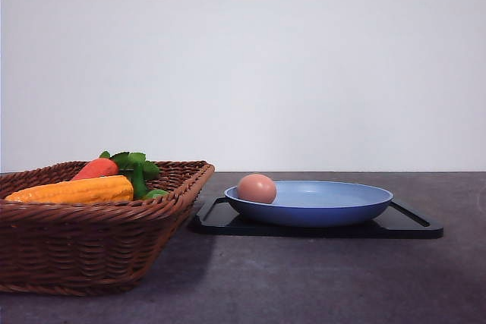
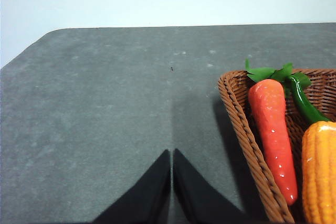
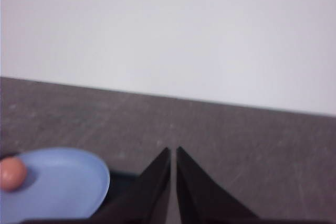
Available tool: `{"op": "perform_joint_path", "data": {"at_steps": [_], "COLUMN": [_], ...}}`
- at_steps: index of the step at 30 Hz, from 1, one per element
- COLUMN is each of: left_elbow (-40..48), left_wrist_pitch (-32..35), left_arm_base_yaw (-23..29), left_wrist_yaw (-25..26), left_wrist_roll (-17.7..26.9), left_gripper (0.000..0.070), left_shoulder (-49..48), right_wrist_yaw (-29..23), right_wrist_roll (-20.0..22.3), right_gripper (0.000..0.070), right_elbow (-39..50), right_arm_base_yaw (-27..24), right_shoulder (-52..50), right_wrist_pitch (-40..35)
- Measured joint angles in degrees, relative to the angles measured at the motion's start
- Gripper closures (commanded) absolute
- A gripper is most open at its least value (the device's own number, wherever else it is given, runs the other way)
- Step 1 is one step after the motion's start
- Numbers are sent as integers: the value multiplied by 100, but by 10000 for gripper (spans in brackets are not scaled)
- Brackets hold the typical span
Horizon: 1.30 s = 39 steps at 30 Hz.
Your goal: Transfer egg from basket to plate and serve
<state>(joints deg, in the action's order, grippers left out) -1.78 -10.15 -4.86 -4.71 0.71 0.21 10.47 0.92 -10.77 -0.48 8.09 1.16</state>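
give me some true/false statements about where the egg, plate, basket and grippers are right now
1. The egg lies in the plate. True.
2. The plate sits inside the basket. False: it rests on a black tray beside the basket.
3. The carrot is in the basket. True.
4. The left gripper grips the carrot. False: it is shut on nothing, over bare table.
5. The right gripper holds the egg. False: it is shut and empty.

Egg in blue plate, left side; wicker basket beside.
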Motion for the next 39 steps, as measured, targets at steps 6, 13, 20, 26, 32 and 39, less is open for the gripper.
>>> {"op": "perform_joint_path", "data": {"at_steps": [6, 13, 20, 26, 32, 39], "left_elbow": [0, 0, 0, 0, 0, 0], "left_wrist_pitch": [0, 0, -2, 0, 0, 0], "left_arm_base_yaw": [0, 0, 0, 0, 0, 0], "left_wrist_yaw": [0, 0, 0, 0, 0, 0], "left_wrist_roll": [0, 0, 0, 0, 0, 0], "left_gripper": [700, 700, 700, 700, 700, 700], "left_shoulder": [0, 0, 0, 0, 0, 0], "right_wrist_yaw": [148, 154, 143, 132, 132, 130], "right_wrist_roll": [-187, -463, -679, -703, -718, -718], "right_gripper": [700, 700, 700, 700, 700, 700], "right_elbow": [643, 986, 986, 986, 986, 986], "right_arm_base_yaw": [-7, -7, -7, -7, -7, -7], "right_shoulder": [-339, -592, -775, -775, -775, -775], "right_wrist_pitch": [24, 375, 757, 671, 504, 503]}}
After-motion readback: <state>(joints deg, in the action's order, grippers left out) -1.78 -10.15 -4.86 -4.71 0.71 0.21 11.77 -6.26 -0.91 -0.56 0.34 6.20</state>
